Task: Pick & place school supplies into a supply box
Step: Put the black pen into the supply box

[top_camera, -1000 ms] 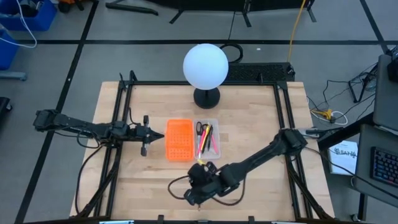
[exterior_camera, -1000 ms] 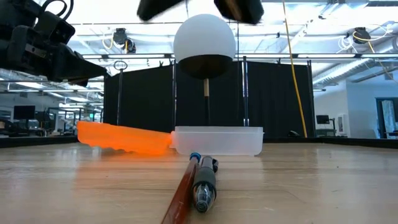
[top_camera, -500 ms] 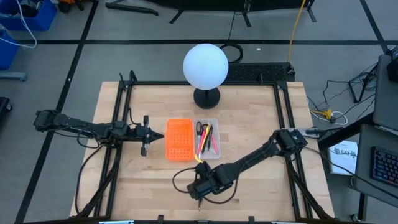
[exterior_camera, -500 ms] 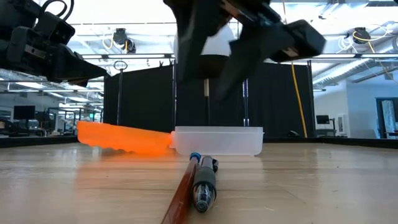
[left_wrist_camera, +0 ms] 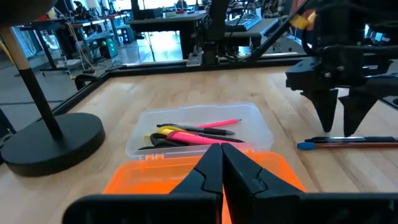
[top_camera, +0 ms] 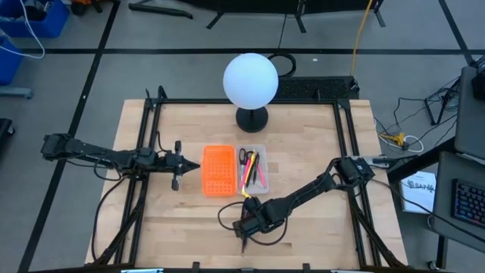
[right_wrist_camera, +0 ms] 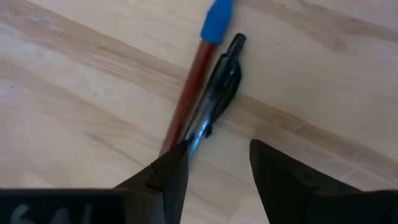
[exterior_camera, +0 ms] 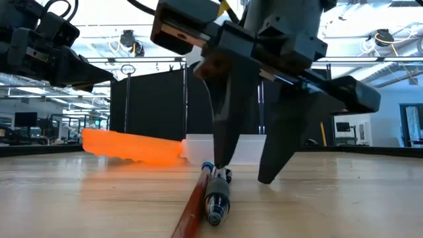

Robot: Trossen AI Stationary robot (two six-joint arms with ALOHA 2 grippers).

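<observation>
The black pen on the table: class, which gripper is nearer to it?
Right. The right gripper stands open right over the black pen; the left gripper waits beyond the orange piece.

2 pens [right_wrist_camera: 208, 99] out, 1 box [top_camera: 252, 167]

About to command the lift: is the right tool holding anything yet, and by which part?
Nothing yet. The right tool is open, one finger at the black pen and the other clear, beside the blue-capped pencil. Neither is gripped.
</observation>
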